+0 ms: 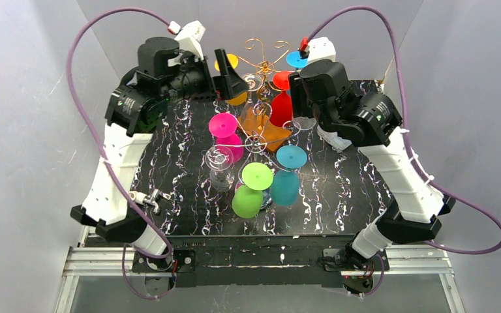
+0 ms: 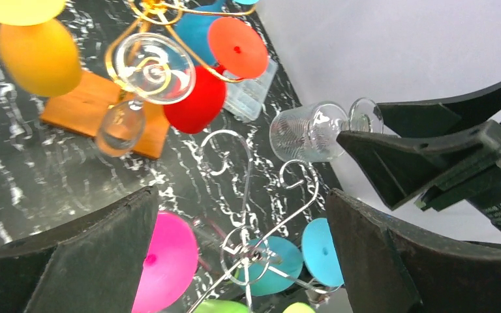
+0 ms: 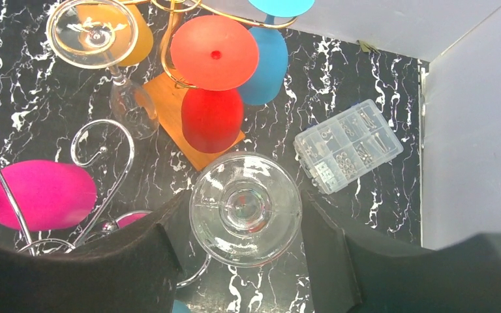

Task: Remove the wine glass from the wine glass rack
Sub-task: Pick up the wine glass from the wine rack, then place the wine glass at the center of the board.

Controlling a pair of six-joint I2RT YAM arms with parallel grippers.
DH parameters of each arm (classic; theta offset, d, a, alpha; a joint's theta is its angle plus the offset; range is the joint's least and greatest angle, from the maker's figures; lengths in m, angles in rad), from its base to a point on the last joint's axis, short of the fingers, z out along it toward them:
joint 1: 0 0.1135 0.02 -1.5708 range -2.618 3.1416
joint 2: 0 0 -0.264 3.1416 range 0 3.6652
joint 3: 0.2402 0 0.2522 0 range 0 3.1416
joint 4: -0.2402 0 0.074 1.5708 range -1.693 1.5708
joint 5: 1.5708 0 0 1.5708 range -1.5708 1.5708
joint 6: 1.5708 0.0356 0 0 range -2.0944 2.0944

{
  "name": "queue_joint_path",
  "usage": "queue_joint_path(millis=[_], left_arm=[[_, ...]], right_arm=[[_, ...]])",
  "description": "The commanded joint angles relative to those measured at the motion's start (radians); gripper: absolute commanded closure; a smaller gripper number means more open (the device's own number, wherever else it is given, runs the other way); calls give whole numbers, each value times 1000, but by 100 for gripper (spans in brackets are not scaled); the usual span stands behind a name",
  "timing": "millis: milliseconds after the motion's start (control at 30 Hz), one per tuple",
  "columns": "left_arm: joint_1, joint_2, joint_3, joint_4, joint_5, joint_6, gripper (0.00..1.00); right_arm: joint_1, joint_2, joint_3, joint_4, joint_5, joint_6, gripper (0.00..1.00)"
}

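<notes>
At the centre of the black marbled table [image 1: 169,169], a tall wire wine glass rack [image 1: 261,59] stood with gold scroll arms above and silvery ones below. It was hung with upside-down coloured glasses [image 1: 282,104] in red, yellow, pink, green and blue. In the lower middle of the right wrist view, the right gripper [image 3: 242,218] was closed on a clear wine glass [image 3: 244,189], its black fingers on either side at the foot. The round foot faced the camera, with the bowl behind it. Seen from the left wrist, that glass lay on its side right of centre, its ribbed bowl pointing left, apart from the nearest silvery curls. The left gripper [image 2: 241,208], at the upper left of the overhead frame, hung with its jaws spread wide. A second clear glass [image 3: 91,32] hung from a gold arm in the upper left of the right wrist view. A flat orange wooden block [image 3: 166,107] lay beneath the rack, and a clear plastic parts box [image 3: 348,147] sat on the table at right.
</notes>
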Motion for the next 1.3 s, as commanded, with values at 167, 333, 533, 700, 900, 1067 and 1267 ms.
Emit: queue_joint_path(millis=[167, 333, 533, 700, 900, 1067, 1267], left_arm=[[-106, 87, 47, 64, 18, -45, 1], [-122, 92, 23, 69, 20, -51, 1], [-177, 132, 62, 94, 25, -78, 6], [-206, 114, 33, 109, -12, -55, 7], [-213, 80, -8, 121, -22, -43, 7], [-214, 64, -53, 158, 5, -83, 8], [-215, 65, -71, 197, 24, -176, 13]], right_arm=[[1, -89, -10, 24, 73, 24, 62], [1, -128, -31, -4, 96, 50, 62], [1, -160, -46, -6, 103, 67, 62], [1, -178, -50, -29, 97, 82, 62], [1, -208, -35, -69, 54, 105, 62], [1, -207, 15, -53, 1, 116, 62], [1, -173, 69, -10, -36, 117, 62]])
